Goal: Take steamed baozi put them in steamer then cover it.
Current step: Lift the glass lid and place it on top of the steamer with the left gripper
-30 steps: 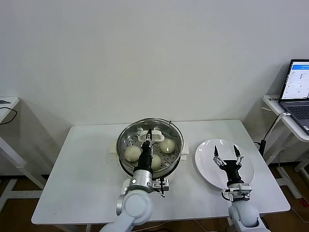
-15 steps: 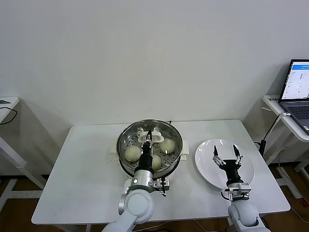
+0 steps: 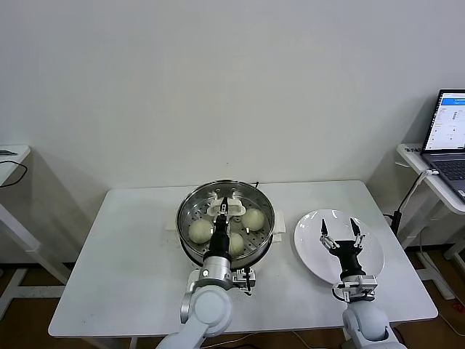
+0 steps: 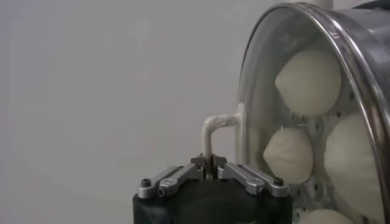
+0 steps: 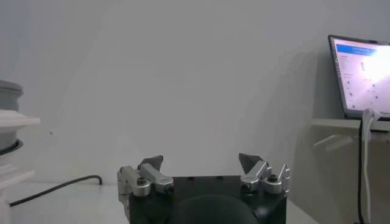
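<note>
The left gripper [image 3: 224, 209] is clamped on the white handle [image 4: 214, 129] of the cover [image 3: 226, 218], its fingers [image 4: 239, 175] pinched together around it. The left arm reaches forward from the near edge of the table [image 3: 131, 247], forearm pointing away from the robot over the near rim of the steamer [image 3: 190, 251]. The cover sits over the steamer at the table's middle, and the baozi [image 3: 200, 230] lie inside on the perforated tray, seen through the glass. The right gripper [image 3: 340, 235] hangs with its jaws wide apart above the plate [image 3: 312, 247], right of the steamer, holding nothing. A laptop [image 3: 445, 134] stands on a side desk at far right.
</note>
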### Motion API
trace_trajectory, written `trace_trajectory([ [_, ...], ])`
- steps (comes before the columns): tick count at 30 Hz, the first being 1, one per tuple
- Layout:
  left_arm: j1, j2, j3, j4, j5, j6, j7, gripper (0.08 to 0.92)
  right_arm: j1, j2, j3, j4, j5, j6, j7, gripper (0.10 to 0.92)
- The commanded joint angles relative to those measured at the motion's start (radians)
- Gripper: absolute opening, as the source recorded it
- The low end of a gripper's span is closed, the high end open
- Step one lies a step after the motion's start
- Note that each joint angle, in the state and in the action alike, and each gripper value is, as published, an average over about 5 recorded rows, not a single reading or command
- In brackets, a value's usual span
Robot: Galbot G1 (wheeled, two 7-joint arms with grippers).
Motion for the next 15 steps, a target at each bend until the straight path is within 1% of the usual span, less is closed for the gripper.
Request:
trace_trajectory([
  [1,-0.002,-0.003,-0.004,0.013,0.022,-0.006,0.005,0.181,-0.001,0.002,-0.001,0.0,0.0,0.001,0.0,0.823],
  [11,0.004,-0.007,-0.015,0.003,0.029,-0.017,0.018,0.181,-0.001,0.003,-0.007,-0.002,-0.003,0.002,-0.003,0.823],
  [14,0.003,-0.003,-0.019,-0.015,0.028,-0.018,0.017,0.217,-0.003,0.004,-0.01,-0.002,-0.004,0.002,-0.004,0.823],
  [15,0.003,-0.001,-0.021,-0.023,0.028,-0.019,0.017,0.24,-0.003,0.004,-0.011,-0.003,-0.005,0.002,-0.004,0.823],
])
